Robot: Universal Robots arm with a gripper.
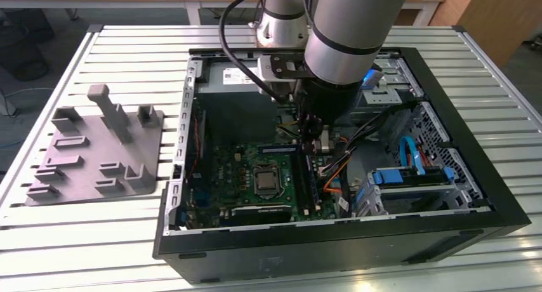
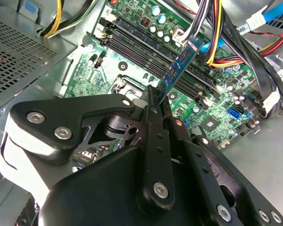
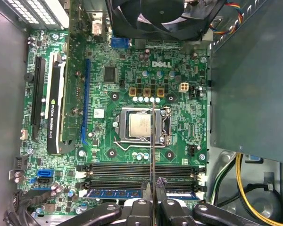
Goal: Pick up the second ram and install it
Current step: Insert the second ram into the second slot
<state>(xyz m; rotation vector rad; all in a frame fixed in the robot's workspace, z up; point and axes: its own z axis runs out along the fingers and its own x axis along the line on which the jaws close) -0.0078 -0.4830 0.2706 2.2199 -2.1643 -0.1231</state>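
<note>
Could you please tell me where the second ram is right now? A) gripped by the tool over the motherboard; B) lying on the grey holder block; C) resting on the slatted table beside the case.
A: in the second wrist view the tool is closed on the second ram, which sticks out tilted above the black memory slots.

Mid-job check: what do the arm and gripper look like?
The arm is made of silver-grey cylinders with a black band, and a black cable loops alongside. The gripper has black linked bars with silver screws on a white-edged base.
</note>
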